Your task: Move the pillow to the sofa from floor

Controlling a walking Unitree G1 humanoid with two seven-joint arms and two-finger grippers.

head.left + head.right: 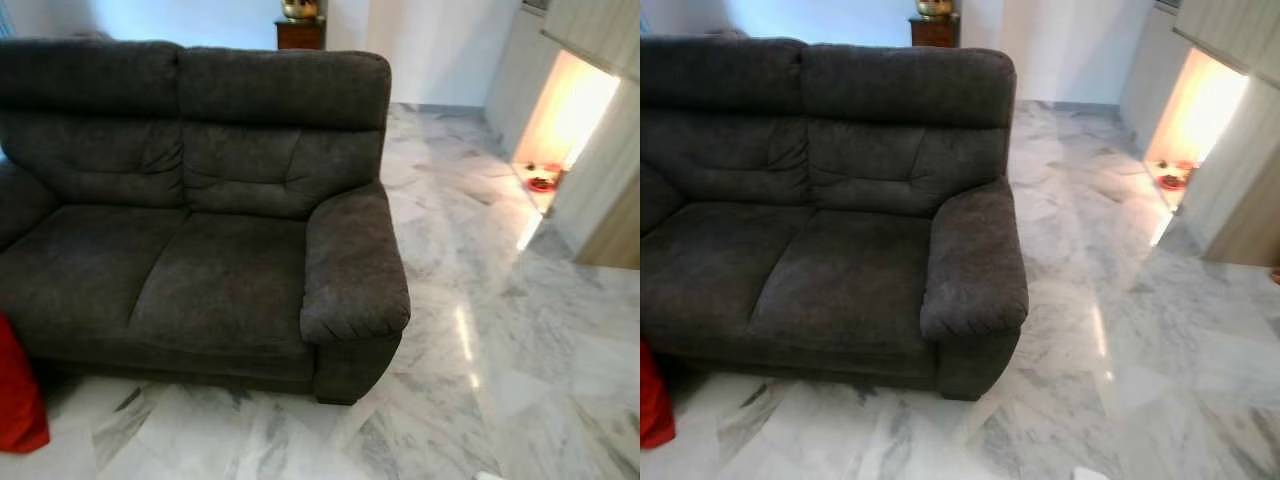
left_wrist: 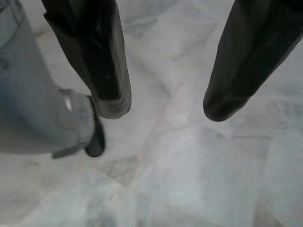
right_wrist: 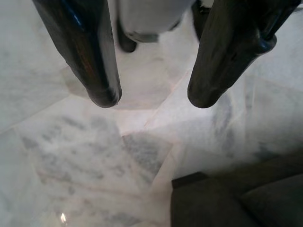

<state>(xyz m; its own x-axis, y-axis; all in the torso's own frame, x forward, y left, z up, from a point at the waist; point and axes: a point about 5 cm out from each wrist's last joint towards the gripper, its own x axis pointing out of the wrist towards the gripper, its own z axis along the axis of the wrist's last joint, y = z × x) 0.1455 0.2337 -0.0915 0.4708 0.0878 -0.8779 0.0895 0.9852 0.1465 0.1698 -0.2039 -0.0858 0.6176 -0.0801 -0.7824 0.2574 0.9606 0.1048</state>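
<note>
Both grippers, left gripper (image 2: 163,106) and right gripper (image 3: 151,97), hang spread and empty over marble floor (image 1: 500,380); turn left toward the red pillow (image 1: 18,395) beside the dark sofa (image 1: 200,270) before reaching.

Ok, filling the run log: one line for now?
pillow: on floor, left of sofa | left end effector: open, empty | right end effector: open, empty

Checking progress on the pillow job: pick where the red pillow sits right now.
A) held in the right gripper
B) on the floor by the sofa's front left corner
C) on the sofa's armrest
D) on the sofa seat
B: the red pillow rests on the marble floor beside the dark sofa.
</note>
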